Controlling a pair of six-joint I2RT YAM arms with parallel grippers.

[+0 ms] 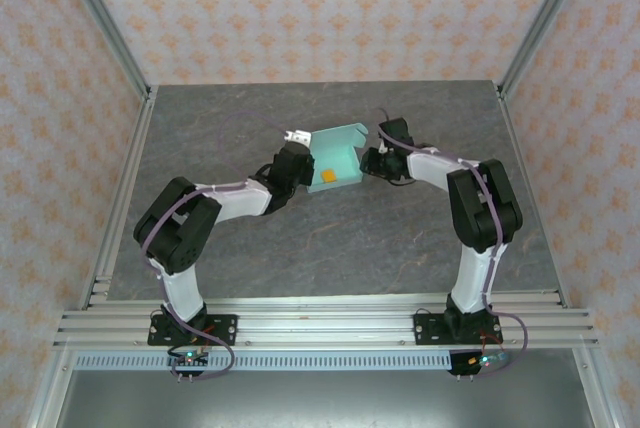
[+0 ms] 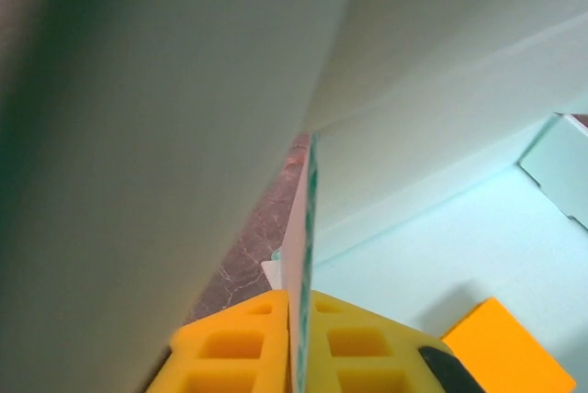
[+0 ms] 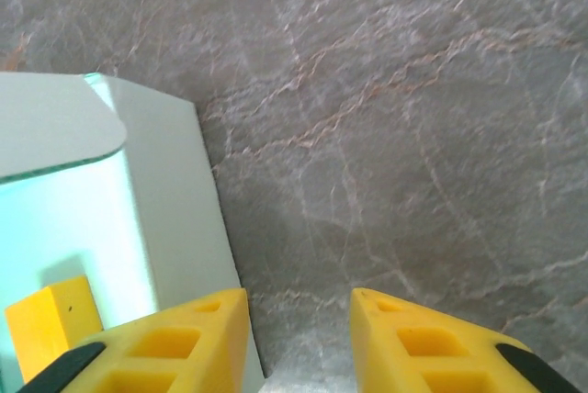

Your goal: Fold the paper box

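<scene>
The paper box (image 1: 335, 160) is a pale mint-blue open tray standing mid-table with its walls up and a lid flap (image 1: 340, 134) at the far side. My left gripper (image 1: 302, 160) is shut on the box's left wall. In the left wrist view the yellow pads (image 2: 230, 347) pinch that thin card edge (image 2: 301, 228). A small orange piece (image 2: 507, 353) lies on the box floor. My right gripper (image 1: 371, 160) hovers just off the box's right wall (image 3: 165, 191). It is open, with bare table between its fingers (image 3: 418, 347).
The grey marbled table (image 1: 400, 238) spreads around the box on all sides. Aluminium frame posts (image 1: 120, 58) and patterned walls close in the left, right and back. A rail (image 1: 330, 323) runs along the near edge by the arm bases.
</scene>
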